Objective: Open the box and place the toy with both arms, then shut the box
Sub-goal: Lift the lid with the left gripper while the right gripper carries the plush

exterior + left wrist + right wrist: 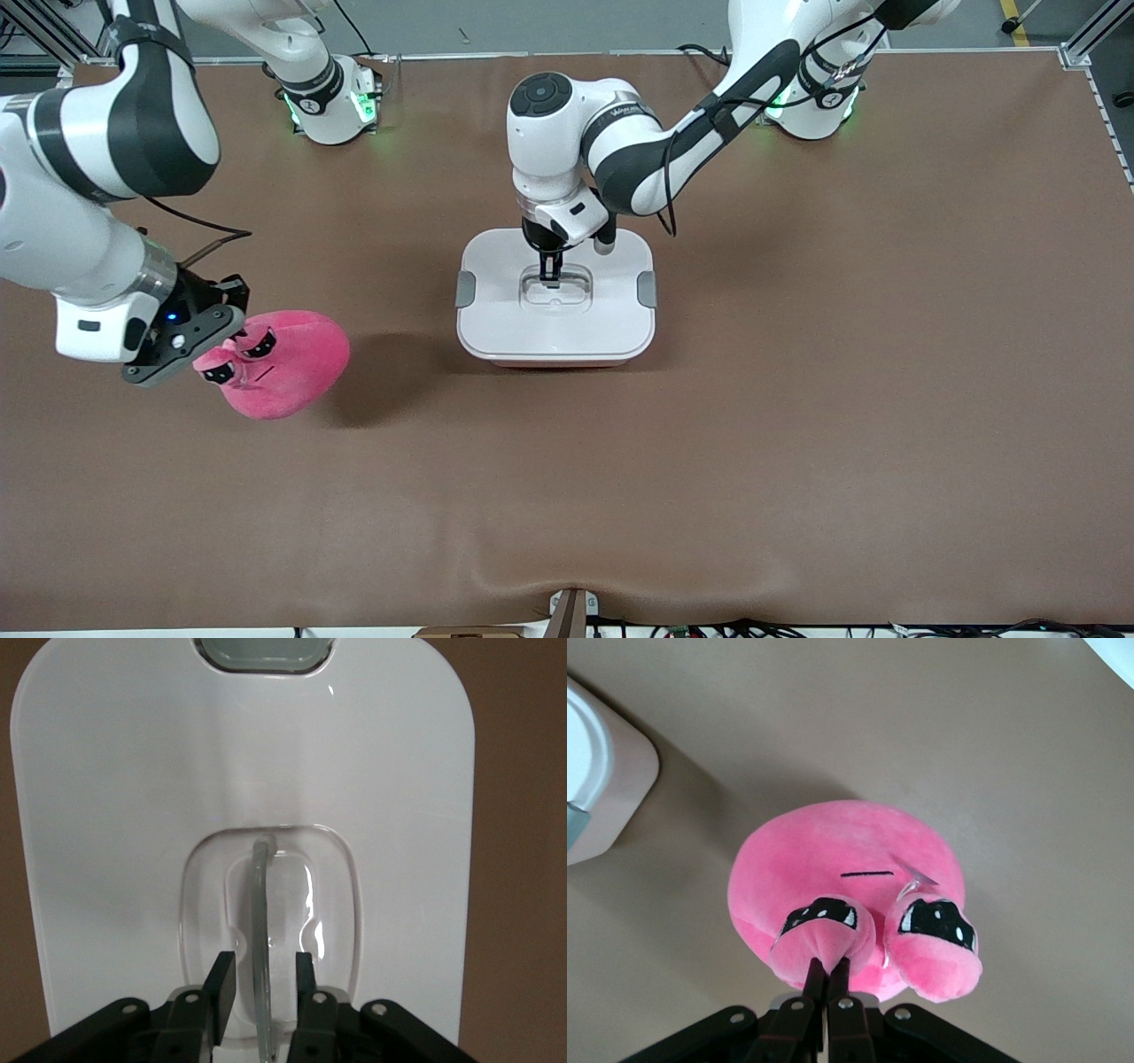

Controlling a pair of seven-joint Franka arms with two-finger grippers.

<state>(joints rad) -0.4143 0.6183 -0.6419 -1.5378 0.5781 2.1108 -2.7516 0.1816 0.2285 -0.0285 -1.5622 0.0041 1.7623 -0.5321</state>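
Observation:
The box (555,332) stands mid-table with its white lid on and its grey side latches (465,289) down. My left gripper (551,276) is low over the lid's recess, open. Its fingers stand on either side of the clear handle (260,904) with a gap on each side; in the left wrist view the gripper (263,958) is just above the lid (133,815). My right gripper (217,344) is shut on an eye flap of the pink toy (288,363). It holds the toy (833,855) above the table toward the right arm's end; the pinch (827,967) is tight.
The brown table mat (797,399) spreads all round the box. The toy's shadow (390,377) lies between toy and box. A box corner (602,771) shows in the right wrist view. A small bracket (571,611) sits at the table's near edge.

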